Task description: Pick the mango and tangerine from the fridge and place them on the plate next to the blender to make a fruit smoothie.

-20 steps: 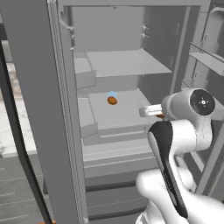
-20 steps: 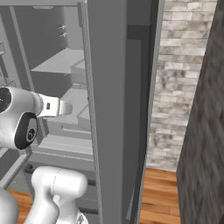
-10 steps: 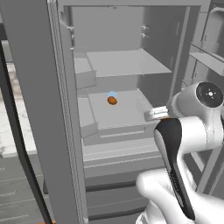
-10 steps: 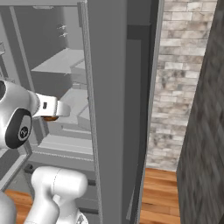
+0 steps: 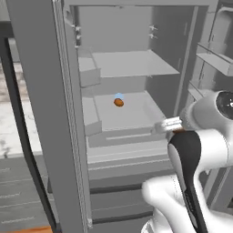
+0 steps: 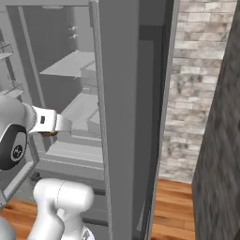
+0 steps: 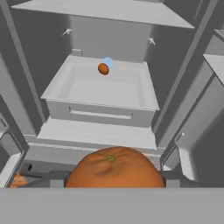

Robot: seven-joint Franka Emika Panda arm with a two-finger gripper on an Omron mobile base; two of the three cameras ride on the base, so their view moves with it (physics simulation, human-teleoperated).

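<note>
Tangerine, round, orange and dimpled with a small green stem scar (image 7: 115, 169), sits at six o'clock in the hand view, pressed up close to the camera between the gripper's dark fingers, so the two-finger gripper (image 5: 176, 130) looks closed on it; in the left base view a sliver of orange shows just under the white wrist link. The robot holds it outside the front edge of the shelves, clear of the cabinet. As a judgement, the fruit is light, with a soft, slightly yielding peel that squeezes rather than cracks; a grip across its widest middle is the safe hold, since a pinch near the top or bottom could let it roll out.

Beyond it, at twelve o'clock in the hand view, a small brown-orange oval fruit, most likely the mango (image 7: 103, 68), lies near the back of a shallow grey pull-out tray (image 7: 144, 105), with a pale blue blob (image 7: 108, 63) touching it from behind. The mango would be heavier and smooth-skinned, best taken across its short axis.

The tray belongs to the tall grey fridge (image 5: 41, 91), which stands open: its upper shelf (image 5: 132, 63) carries nothing visible, and closed grey drawers (image 5: 123, 182) sit below. Door racks (image 5: 214, 61) hang at three o'clock in the left base view
</note>
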